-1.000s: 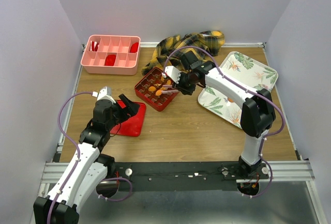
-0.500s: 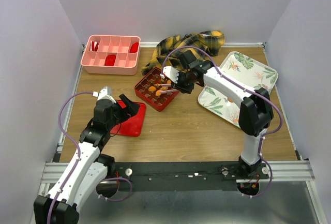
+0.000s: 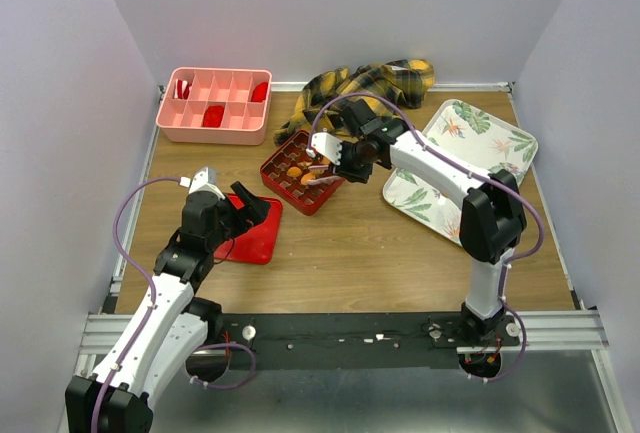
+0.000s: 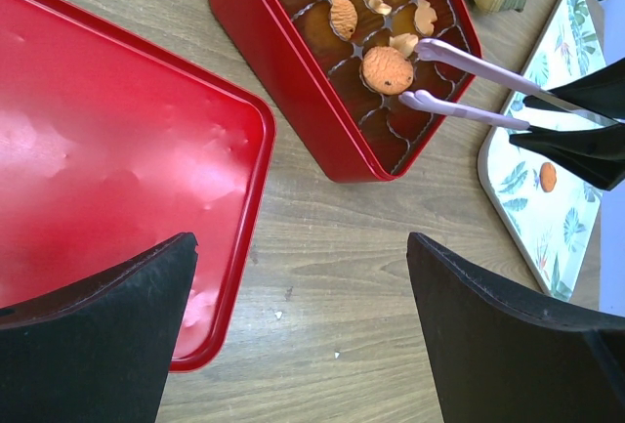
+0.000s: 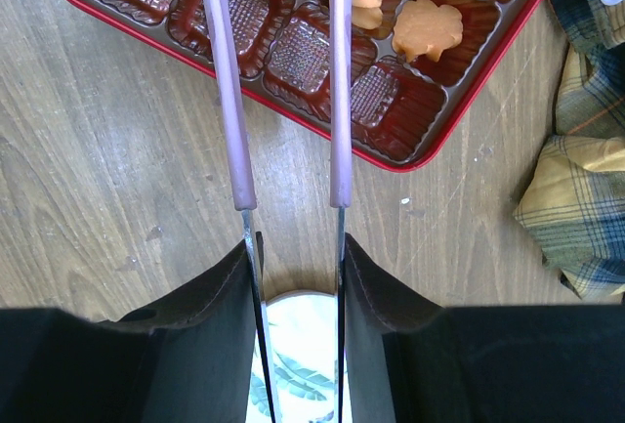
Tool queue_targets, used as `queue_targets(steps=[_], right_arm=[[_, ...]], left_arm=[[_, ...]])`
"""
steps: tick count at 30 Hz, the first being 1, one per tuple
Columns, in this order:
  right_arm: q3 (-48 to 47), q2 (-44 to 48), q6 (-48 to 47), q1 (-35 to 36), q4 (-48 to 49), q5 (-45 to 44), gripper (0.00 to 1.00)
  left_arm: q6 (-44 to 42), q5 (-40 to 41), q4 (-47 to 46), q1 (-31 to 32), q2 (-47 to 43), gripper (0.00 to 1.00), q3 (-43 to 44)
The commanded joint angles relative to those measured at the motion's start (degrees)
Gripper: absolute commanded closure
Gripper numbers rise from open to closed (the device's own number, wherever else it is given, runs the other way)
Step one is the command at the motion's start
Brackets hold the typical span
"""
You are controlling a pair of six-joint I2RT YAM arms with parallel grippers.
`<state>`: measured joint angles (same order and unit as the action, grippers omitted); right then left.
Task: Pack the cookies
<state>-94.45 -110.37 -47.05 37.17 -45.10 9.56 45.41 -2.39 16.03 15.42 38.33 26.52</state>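
Your right fingers [image 5: 210, 306] are clamped on the metal arms of a pair of lilac-tipped tongs [image 5: 231, 101], which reach out over the red gridded box [image 4: 293, 81] in the middle of the bench [image 3: 350, 243]. The tong tips sit on either side of a round chocolate-chip cookie [image 4: 388, 69] lying in one of the box's cells; you cannot tell whether they are pinching it. More cookies [image 4: 343, 16], several of them broken, lie in the cells beyond. One small orange cookie [image 4: 548, 177] rests on the floral tray [image 3: 480, 143] to the right of the box. Your left fingers [image 4: 98, 345] stand wide apart and hold nothing, above the edge of the red lid [image 4: 98, 149] just beside the box.
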Motion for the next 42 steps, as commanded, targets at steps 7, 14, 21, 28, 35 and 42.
queue_targets(steps=[7, 14, 21, 28, 35, 42], right_arm=[[-1.78, -2.4, -2.17, 0.71, 0.19, -2.18, 0.57], [-3.54, -3.1, -1.82, 0.8, 0.02, -1.83, 0.59], [-4.6, -3.45, -1.2, 1.06, -0.34, -1.3, 0.64], [-4.51, -3.63, -1.12, 1.24, -0.86, -0.86, 0.68], [-3.37, -2.66, -1.47, 1.33, -1.13, -0.42, 0.72], [-3.1, -1.61, -1.38, 1.24, -1.48, 0.11, 0.77]], left_arm=[[-0.58, 0.9, -0.04, -0.39, -0.27, 0.01, -0.07], [-0.5, 0.9, -0.21, -0.39, -0.27, 0.01, -0.07], [-0.58, 0.99, -0.04, -0.48, -0.45, 0.01, -0.07], [-0.58, 0.99, -0.04, -0.48, -0.62, 0.01, -0.07], [-0.58, 0.99, 0.05, -0.57, -0.62, 0.01, -0.24], [-0.58, 1.07, 0.05, -0.57, -0.88, 0.01, -0.24]])
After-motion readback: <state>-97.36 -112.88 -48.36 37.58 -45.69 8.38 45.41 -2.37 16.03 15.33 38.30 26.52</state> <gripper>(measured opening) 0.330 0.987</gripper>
